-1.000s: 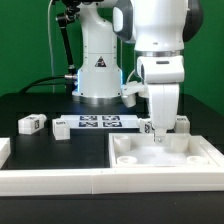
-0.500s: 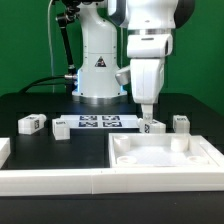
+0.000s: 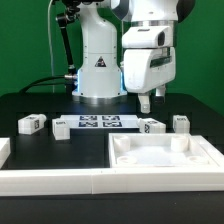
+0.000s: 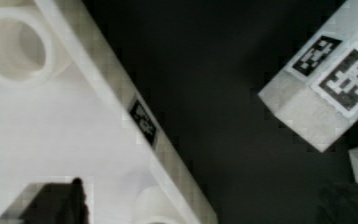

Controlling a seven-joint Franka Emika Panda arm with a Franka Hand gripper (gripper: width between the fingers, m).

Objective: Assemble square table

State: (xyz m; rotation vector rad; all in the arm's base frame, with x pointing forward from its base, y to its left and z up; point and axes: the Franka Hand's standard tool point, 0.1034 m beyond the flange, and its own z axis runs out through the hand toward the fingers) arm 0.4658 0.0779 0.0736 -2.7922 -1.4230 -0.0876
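Observation:
The square table's white top lies at the front on the exterior view's right, rim up, with corner recesses. Four white tagged legs lie loose behind it: two on the left, one just past the top's far edge, and one further right. My gripper hangs open and empty above that middle leg, clear of it. In the wrist view the top's rim and a round recess lie under the gripper, with a tagged leg beside the rim and two dark fingers showing.
The marker board lies flat in front of the robot base. Long white rail walls run along the front and around the top, with a short piece at the left edge. Cables hang at the back left.
The gripper has risen from low beside the middle leg at the top's far edge and shifted slightly to the exterior view's left. It stayed open. The leg stays on the table.

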